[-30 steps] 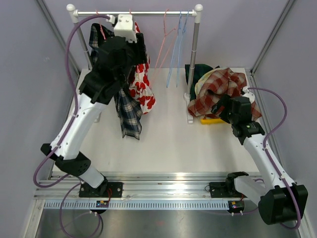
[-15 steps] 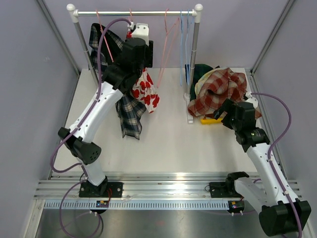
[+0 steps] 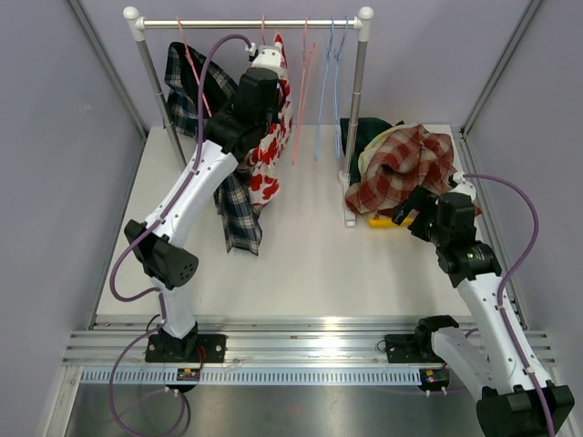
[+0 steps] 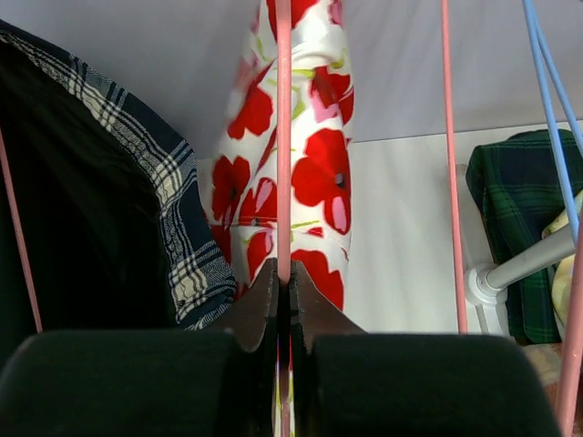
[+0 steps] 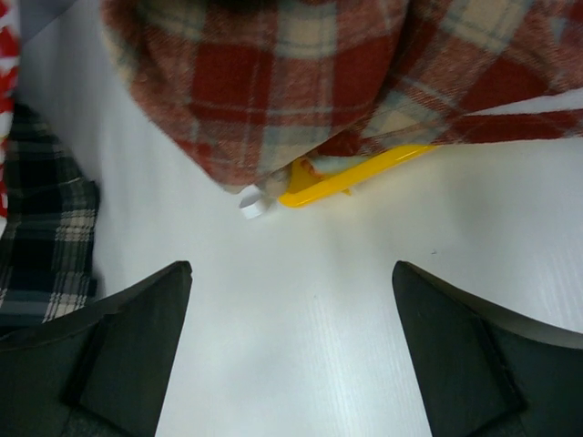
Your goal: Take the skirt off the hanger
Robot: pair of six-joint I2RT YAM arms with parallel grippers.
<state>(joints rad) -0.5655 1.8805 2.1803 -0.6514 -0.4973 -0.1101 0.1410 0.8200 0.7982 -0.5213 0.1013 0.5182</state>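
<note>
The skirt point(image 3: 270, 159), white with red flowers, hangs from a pink hanger point(image 4: 283, 137) on the rack's rail point(image 3: 209, 24). My left gripper point(image 3: 272, 44) is raised to the rail and shut on that hanger's thin pink wire. In the left wrist view the wire runs straight up from between the closed fingertips of the left gripper point(image 4: 284, 273), with the skirt point(image 4: 314, 173) draped behind it. My right gripper point(image 3: 407, 211) is low over the table at the right. It stands open and holds nothing; the right gripper point(image 5: 291, 273) has only bare table between its fingers.
A dark plaid garment point(image 3: 239, 214) hangs left of the skirt. An empty pink hanger point(image 3: 305, 91) and blue hangers point(image 3: 330, 82) hang to the right. The rack's right post point(image 3: 357, 100) stands by a pile of plaid clothes point(image 3: 401, 164) with a yellow hanger point(image 5: 355, 173) under it.
My left arm has swung right along the rail, and its gripper has closed on the pink hanger. The skirt has shifted right with it. The right arm has drifted slightly.
</note>
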